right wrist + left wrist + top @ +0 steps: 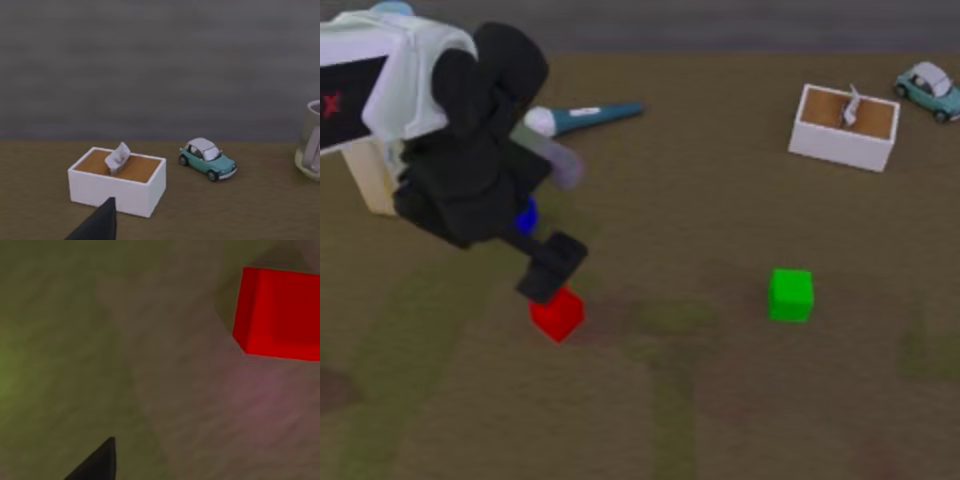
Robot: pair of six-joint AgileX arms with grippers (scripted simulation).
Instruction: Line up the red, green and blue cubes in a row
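My left gripper point(552, 268) hangs just above the red cube point(557, 314) on the table's near left; I cannot tell how far its fingers are spread. The green cube point(790, 295) sits well right. The blue cube point(526, 216) peeks out farther back, under my arm.

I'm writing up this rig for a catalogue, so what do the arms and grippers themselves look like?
Only the left arm shows in the top view: a white casing with a black panel bearing a red mark, then bulky rounded black segments ending in a black, blocky left gripper. No cables are visible. Each wrist view shows only a dark, pointed fingertip, the right one alike.
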